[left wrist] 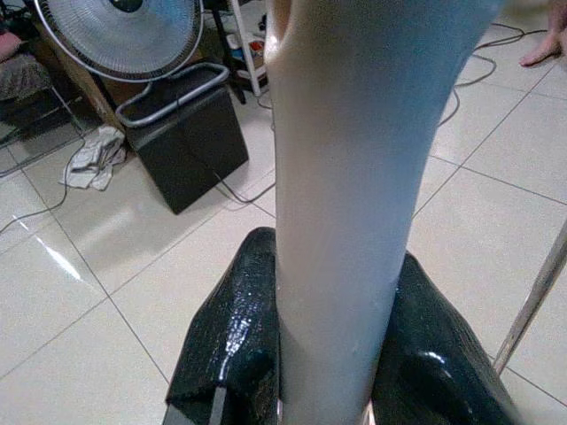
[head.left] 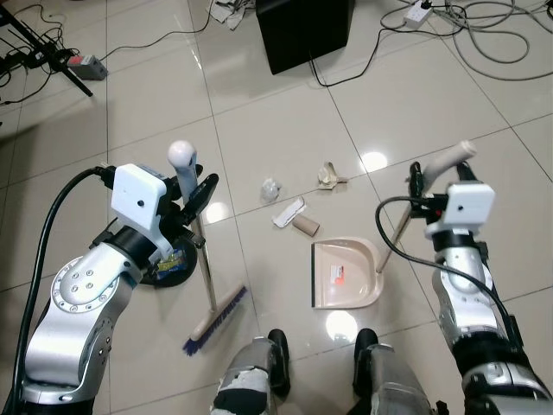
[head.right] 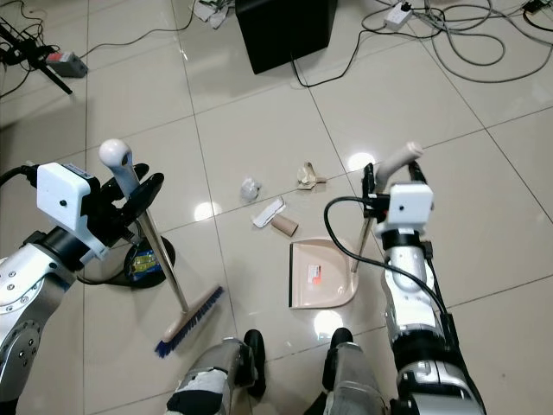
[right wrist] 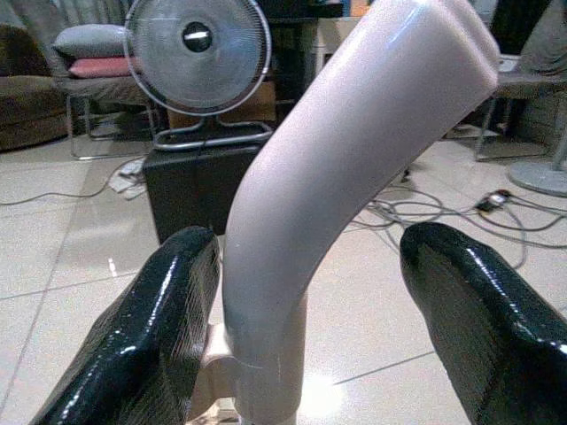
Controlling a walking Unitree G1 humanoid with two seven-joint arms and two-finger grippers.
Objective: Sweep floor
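Now broom handle (left wrist: pixel 345 195) between left fingers (left wrist: pixel 235 336)

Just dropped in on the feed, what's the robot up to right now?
It is set up to sweep. The left tool is shut on the broom handle, with the broom head resting on the tiled floor. The right tool sits around the dustpan handle, its fingers spread with a gap on one side. The dustpan lies just short of the litter: crumpled paper, a wrapper and a cardboard tube, none swept in yet.
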